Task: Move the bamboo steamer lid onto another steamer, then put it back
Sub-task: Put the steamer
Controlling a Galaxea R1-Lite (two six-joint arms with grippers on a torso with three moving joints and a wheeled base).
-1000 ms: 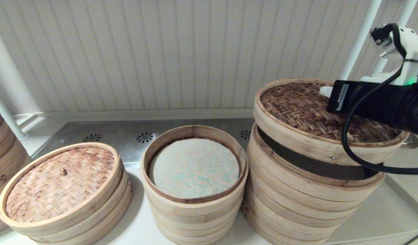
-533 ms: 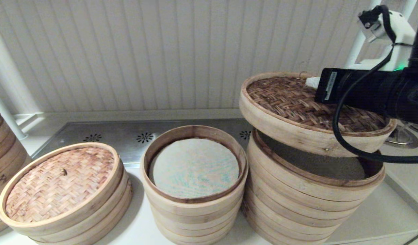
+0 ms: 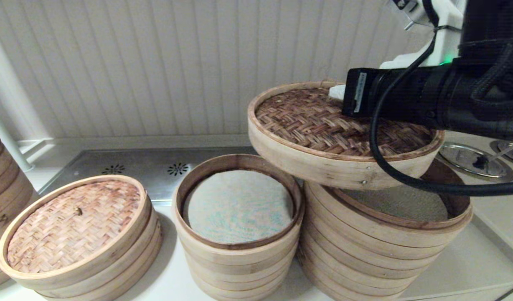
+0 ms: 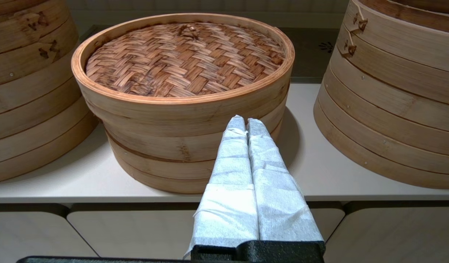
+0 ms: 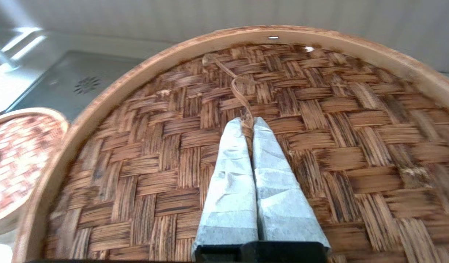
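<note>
The bamboo steamer lid (image 3: 315,121), dark herringbone weave in a pale rim, hangs tilted in the air. It sits over the left edge of the widest steamer stack (image 3: 382,246), whose beige mesh liner (image 3: 402,202) shows, and overhangs the narrower speckled-liner steamer (image 3: 238,255). My right gripper (image 3: 336,91) lies across the lid top, shut on a thin strap loop at the centre of the lid (image 5: 166,153); in the wrist view the gripper (image 5: 248,122) pinches that strap. My left gripper (image 4: 245,122) is shut and empty, held off the counter front before the low stack.
The low stack with the pale knobbed lid (image 3: 72,221) stands at front left, with a taller stack (image 3: 1,175) beyond it at the edge. A perforated metal panel (image 3: 156,167) lies behind, and round metal lids sit at the right.
The right gripper has raised the dark lid off the widest stack and carried it left; the mesh liner is now uncovered. The left arm has not visibly moved.
</note>
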